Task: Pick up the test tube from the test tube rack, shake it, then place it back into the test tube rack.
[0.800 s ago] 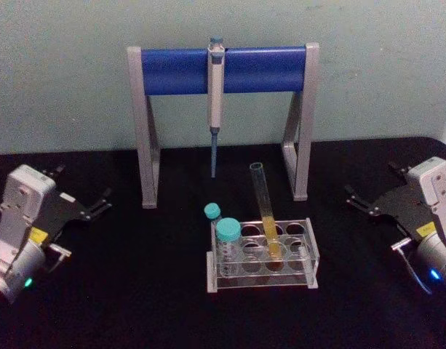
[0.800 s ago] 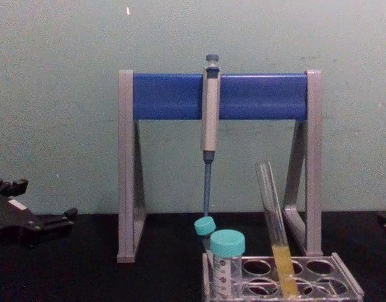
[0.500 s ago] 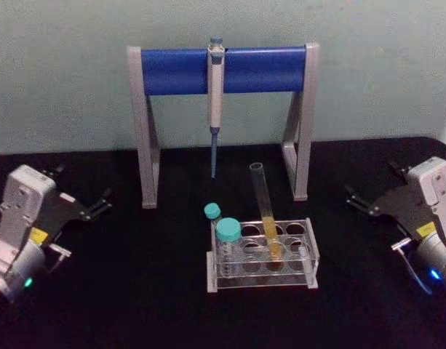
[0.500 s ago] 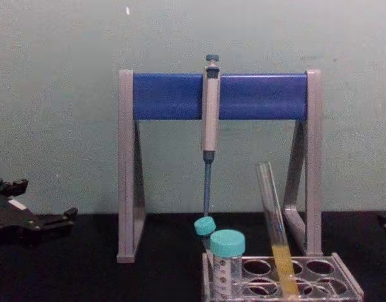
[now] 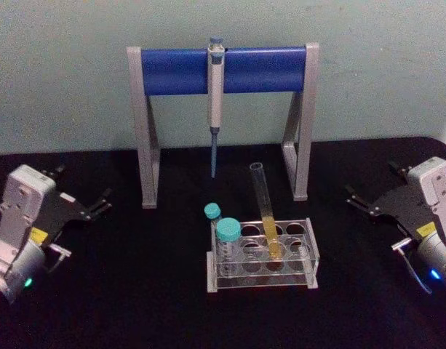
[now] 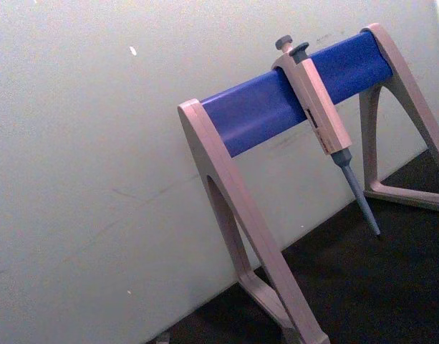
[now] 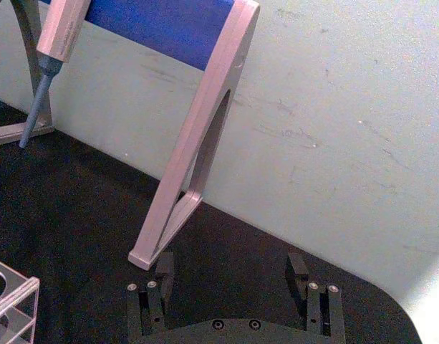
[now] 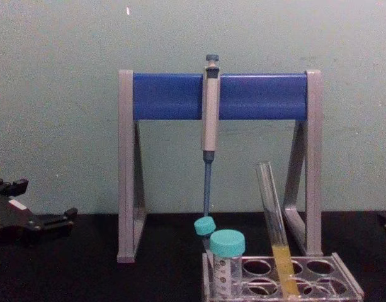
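Note:
The test tube (image 5: 265, 211) is a long clear glass tube with yellow-orange liquid in its lower part. It leans in a middle hole of the clear test tube rack (image 5: 311, 251) at the table's centre. From the chest view the test tube (image 8: 276, 226) tilts leftward out of the test tube rack (image 8: 346, 277). My left gripper (image 5: 83, 183) rests open at the far left, well apart from the rack. My right gripper (image 5: 370, 179) rests open at the far right, and its two black fingers (image 7: 164, 266) stand wide apart over bare black table.
A grey-and-blue pipette stand (image 5: 221, 70) spans the back of the black table with a grey pipette (image 5: 215, 94) hanging from it. Two teal-capped tubes (image 5: 227, 234) stand in the rack's left end. A pale wall (image 8: 54, 94) closes the back.

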`<state>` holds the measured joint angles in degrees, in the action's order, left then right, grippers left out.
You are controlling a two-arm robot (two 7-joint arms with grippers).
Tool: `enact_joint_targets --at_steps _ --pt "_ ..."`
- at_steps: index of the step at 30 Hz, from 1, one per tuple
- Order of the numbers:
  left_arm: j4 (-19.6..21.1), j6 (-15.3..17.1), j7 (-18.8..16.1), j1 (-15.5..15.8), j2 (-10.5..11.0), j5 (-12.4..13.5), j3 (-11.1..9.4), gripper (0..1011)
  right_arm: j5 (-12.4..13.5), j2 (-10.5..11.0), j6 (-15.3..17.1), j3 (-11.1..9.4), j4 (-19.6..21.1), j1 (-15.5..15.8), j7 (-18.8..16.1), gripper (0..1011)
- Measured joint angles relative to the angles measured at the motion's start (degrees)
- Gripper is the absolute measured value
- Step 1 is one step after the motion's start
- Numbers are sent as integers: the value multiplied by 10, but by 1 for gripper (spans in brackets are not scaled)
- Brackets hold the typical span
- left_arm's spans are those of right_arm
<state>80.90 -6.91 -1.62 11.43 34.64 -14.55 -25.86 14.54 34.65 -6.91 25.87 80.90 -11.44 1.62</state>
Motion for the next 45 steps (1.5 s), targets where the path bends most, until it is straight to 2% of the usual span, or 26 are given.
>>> enact_joint_targets --at_steps 12,22,26,34,45 --pt "0 0 0 0 0 0 0 1001 0 0 0 0 0 0 0 1000" --pt "0 0 0 0 0 0 0 1001 -19 -1 -16 -11 19 12 -4 1000" --pt "0 0 0 0 0 0 0 1001 -15 0 -24 -18 33 18 -21 1000" --pt "0 0 0 0 0 0 0 1001 14 12 -55 -28 68 29 -87 1000" --pt "0 0 0 0 0 0 0 1001 34 13 -70 -17 98 26 -171 1000"
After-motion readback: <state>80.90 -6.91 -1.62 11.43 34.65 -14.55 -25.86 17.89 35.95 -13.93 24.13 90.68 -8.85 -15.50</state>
